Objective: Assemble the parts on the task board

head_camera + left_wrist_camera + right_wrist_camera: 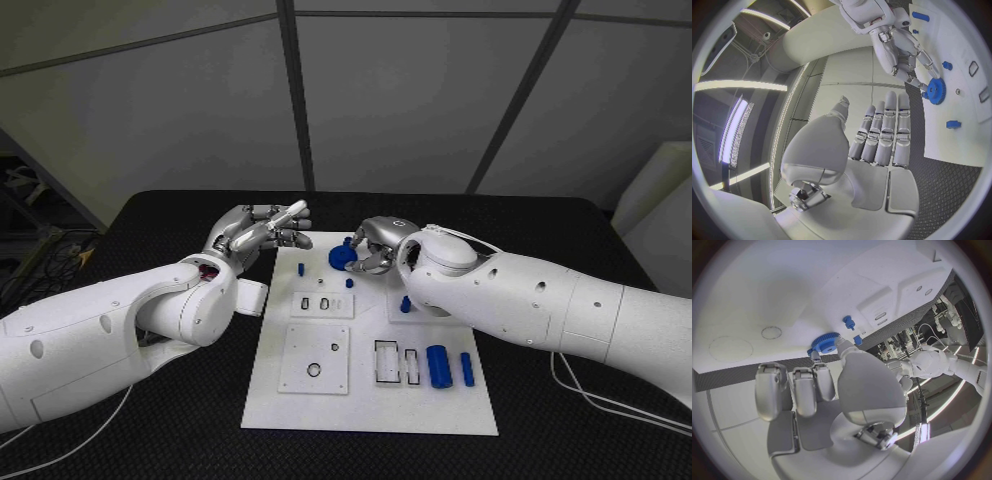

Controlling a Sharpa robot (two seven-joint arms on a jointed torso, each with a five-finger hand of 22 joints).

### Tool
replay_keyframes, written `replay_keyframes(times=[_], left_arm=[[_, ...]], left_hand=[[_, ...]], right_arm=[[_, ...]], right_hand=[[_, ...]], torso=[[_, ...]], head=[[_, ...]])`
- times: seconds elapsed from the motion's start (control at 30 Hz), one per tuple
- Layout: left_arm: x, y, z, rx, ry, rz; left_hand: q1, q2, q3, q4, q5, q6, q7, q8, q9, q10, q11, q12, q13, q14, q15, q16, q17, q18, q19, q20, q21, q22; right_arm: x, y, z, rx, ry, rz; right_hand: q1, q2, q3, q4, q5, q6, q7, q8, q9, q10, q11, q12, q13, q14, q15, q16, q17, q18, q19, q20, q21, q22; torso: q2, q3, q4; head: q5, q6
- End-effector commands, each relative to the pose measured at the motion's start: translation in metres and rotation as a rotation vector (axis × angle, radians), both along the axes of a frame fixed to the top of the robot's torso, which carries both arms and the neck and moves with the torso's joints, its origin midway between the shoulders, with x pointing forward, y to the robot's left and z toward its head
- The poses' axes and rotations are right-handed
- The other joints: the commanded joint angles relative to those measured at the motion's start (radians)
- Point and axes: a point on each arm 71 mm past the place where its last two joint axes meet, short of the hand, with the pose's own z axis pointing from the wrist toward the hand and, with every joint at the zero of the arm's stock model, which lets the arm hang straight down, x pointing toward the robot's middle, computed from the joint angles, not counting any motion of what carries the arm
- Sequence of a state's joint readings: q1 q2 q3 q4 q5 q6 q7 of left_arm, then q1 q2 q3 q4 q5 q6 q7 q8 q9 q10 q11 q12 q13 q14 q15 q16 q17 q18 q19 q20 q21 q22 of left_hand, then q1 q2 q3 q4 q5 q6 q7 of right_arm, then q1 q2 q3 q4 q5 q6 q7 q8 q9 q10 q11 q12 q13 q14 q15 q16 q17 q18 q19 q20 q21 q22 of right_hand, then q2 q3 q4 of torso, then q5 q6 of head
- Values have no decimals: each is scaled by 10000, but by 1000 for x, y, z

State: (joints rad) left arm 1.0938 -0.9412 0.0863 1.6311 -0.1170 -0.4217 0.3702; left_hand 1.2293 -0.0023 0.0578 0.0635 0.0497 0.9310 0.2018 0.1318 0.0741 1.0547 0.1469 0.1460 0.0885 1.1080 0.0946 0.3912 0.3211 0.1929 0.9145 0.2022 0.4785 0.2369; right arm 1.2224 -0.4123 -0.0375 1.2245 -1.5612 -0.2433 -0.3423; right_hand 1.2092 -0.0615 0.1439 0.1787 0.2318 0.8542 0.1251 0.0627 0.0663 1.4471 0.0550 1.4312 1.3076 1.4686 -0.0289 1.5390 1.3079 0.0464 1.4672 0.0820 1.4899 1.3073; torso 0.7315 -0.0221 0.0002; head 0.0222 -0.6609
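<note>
One blue gear (342,257) pinched by right hand (378,250).

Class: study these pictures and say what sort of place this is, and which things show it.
Probably a robotics lab or test cell: a black table carries a white task board with small blue parts, and the right hand holds a blue gear.

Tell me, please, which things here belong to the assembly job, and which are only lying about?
Job:
task board
blue gear, held by right hand
blue cylinders
small blue pegs
left hand, holding nothing

Lying about:
white cable
black table
</note>
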Motion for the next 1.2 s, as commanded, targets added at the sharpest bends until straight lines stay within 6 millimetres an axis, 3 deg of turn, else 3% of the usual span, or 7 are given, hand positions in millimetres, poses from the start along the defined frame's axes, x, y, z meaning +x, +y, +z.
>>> replay_keyframes(times=[0.03, 0.4, 0.67, 0.87, 1.0, 1.07, 1.2], left_arm=[[0, 0, 2, 5, -98, -102], [0, 2, 1, 25, -102, -57], [2, 7, 0, 79, -105, 61], [4, 8, 0, 82, -104, 71], [4, 6, -1, 50, -94, -9], [5, 5, -1, 39, -92, -34], [5, 4, -2, 29, -90, -47]], left_hand=[[13, 121, -58, -14, -1, 36, 51, -56, -19, 17, 38, -60, -15, -85, -4, 38, 28, -137, -67, 0, 38, 14], [12, 124, -61, -14, -1, 36, 52, -59, -19, 17, 38, -64, -16, -90, -3, 41, 33, -137, -71, 1, 40, 15], [13, 125, -67, -19, -2, 39, 50, -65, -20, 20, 39, -70, -16, -107, 0, 43, 44, -138, -82, 4, 42, 17], [54, 162, -145, -102, -4, 100, 54, -128, -21, 84, 65, -142, -15, -584, 85, -135, 94, -156, -410, 80, -74, -29], [81, 187, -184, -153, -4, 148, 50, -155, -18, 141, 71, -170, -8, -818, 128, -257, 72, -151, -583, 134, -161, -74], [97, 194, -196, -175, -5, 167, 49, -163, -16, 161, 73, -179, -5, -883, 140, -306, 59, -148, -638, 152, -193, -92], [128, 204, -207, -211, -5, 191, 42, -173, -15, 186, 72, -192, -2, -944, 152, -368, 40, -141, -701, 174, -235, -116]], right_arm=[[0, -2, -1, -75, 162, -54], [-4, -26, 16, 1781, -1302, -188], [-16, -79, 19, 3375, -245, 310], [-19, -127, 17, 3877, 458, 124], [-18, -159, 17, 4018, 450, -178], [-17, -169, 17, 3988, 393, -302], [-12, -182, 14, 3767, 232, -427]], right_hand=[[-25, 84, 17, 63, 46, 80, 11, 27, 17, 13, -74, 27, 1095, 893, -78, 51, 2035, -100, 162, -66, 49, 929], [269, 78, 100, -100, 307, 181, 50, 23, 24, 73, -51, 73, 1155, 891, -90, 44, 2023, -109, 181, -100, 63, 963], [889, -52, 204, -524, -166, 331, 112, 71, 43, -113, -5, -141, 958, 843, -21, -56, 1828, -57, 38, -47, -70, 712], [1427, -257, 201, -924, -212, 679, 158, 177, 76, -341, 26, -383, 736, 793, 78, -162, 1639, 16, -168, 45, -263, 354], [1685, -279, 216, -1097, -149, 713, 138, 151, 57, -388, 10, -440, 691, 797, 81, -159, 1664, 32, -210, 66, -310, 282], [1753, -276, 225, -1139, -136, 708, 131, 137, 50, -397, 2, -452, 682, 802, 81, -150, 1685, 31, -208, 69, -311, 286], [1871, -304, 226, -1221, -91, 629, 109, 78, 26, -424, -15, -485, 655, 806, 77, -145, 1701, 34, -216, 70, -321, 273]], torso=[[-2, 8, 1], [-20, 7, -17], [-59, 12, -84], [-120, 57, -222], [-146, 102, -253], [-127, 87, -235], [-119, 113, -247]], head=[[10, -16], [21, 30], [-4, 87], [19, 117], [-99, 138], [-134, 157], [-185, 174]])
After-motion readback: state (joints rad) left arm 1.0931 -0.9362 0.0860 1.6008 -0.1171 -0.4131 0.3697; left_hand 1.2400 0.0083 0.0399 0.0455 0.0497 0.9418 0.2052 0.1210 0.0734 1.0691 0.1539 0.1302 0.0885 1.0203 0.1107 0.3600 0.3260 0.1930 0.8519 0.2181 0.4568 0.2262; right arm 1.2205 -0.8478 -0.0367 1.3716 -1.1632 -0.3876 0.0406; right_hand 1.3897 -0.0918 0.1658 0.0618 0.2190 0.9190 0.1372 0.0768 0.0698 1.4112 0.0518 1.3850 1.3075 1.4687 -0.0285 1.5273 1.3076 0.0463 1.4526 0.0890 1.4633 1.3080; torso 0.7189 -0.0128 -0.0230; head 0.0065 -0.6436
